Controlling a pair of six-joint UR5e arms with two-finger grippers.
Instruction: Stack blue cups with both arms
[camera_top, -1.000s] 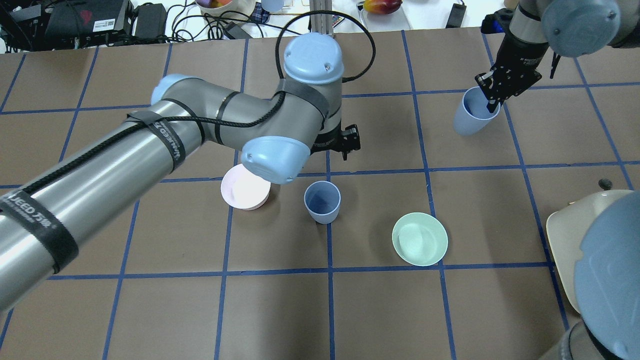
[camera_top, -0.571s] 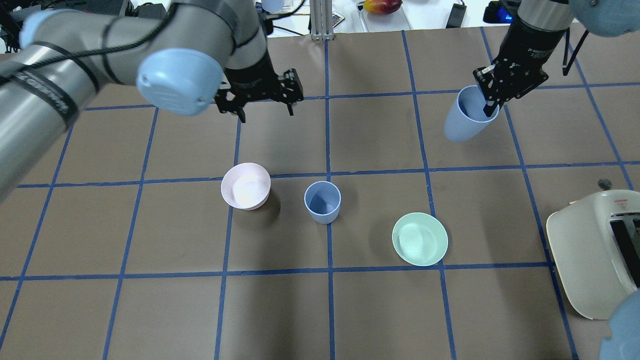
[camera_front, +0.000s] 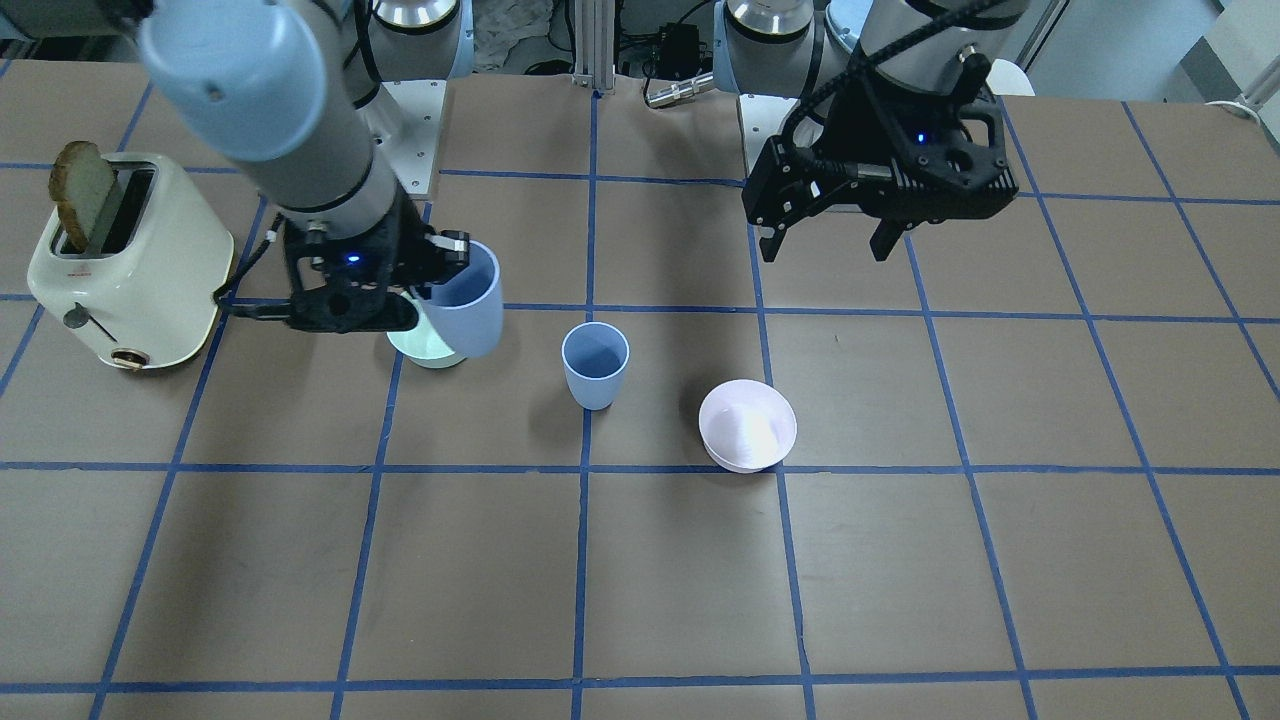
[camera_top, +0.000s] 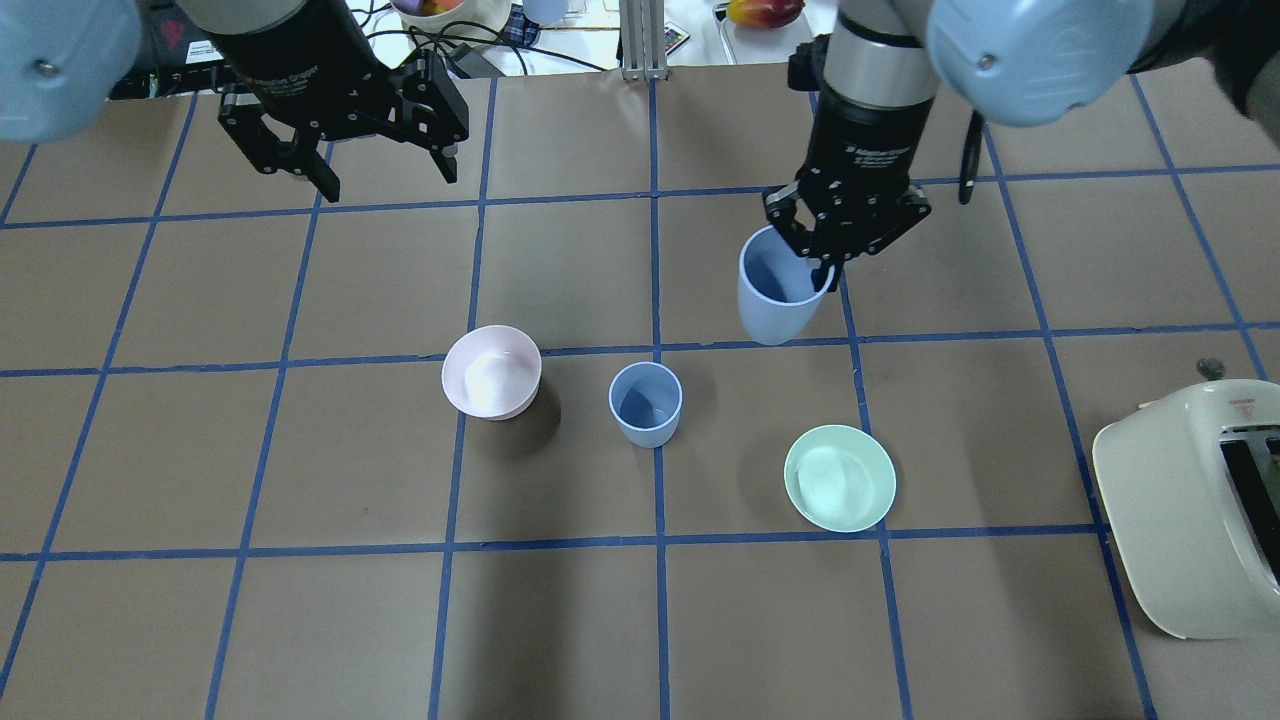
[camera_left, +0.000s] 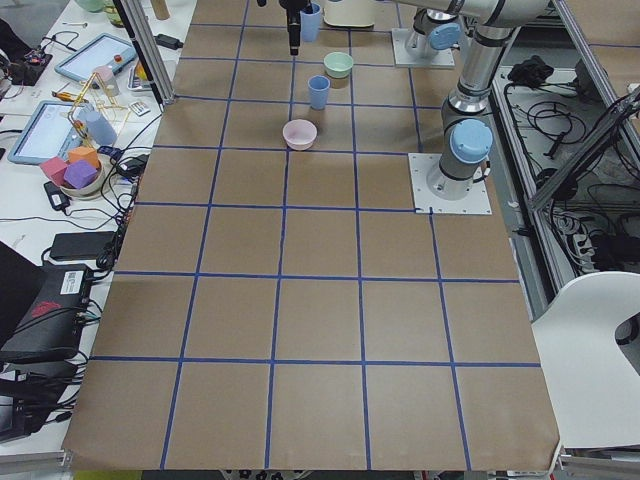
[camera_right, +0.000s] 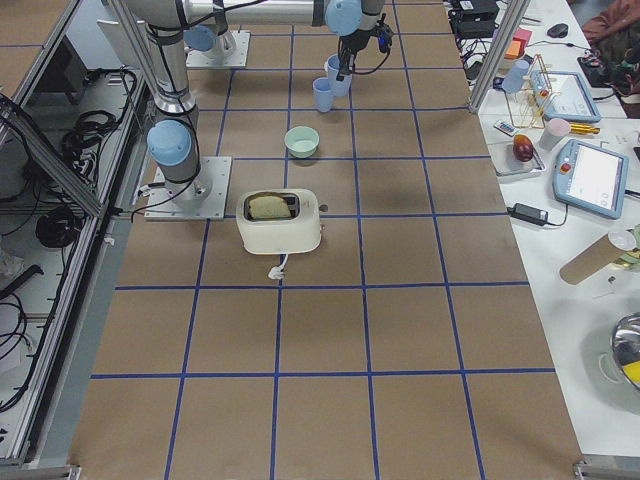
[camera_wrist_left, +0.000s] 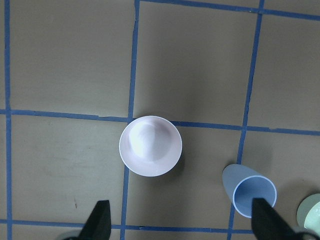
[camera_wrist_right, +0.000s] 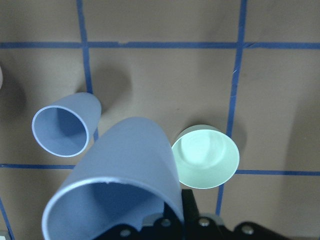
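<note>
At worktop centre: standing blue cup (camera_top: 646, 403), upright, mouth up, astride a blue tape line, between the pale pink bowl (camera_top: 491, 371) and the mint-green bowl (camera_top: 839, 477), touching neither.
Above the worktop (camera_top: 300, 600), just beyond the standing cup: held blue cup (camera_top: 775, 295), lifted clear, tilted, mouth up.
Right jaws: clamped on the held blue cup's rim wall, one finger apparently inside and one outside; the right arm (camera_top: 870, 110) hangs over it.
Left jaws: spread wide apart and empty, high over the far left of the worktop, well apart from both cups; the left arm (camera_top: 290, 50) is only partly in view.
Handling (judged): thin, stiff plastic, light, with smooth and probably slippery walls. The tapered base should nest readily in the other mouth.
Hold (judged): a pinch on the rim wall suits lowering, though the cup may pivot in it. The free cup is best steadied across its upper body.
Risk (judged): an off-centre descent could catch the rim and tip the standing cup.
Step (judged): carrying; nesting not yet done.
Also present: cream toaster (camera_top: 1190, 510) with a bread slice (camera_front: 82, 195), at the robot's right end.
</note>
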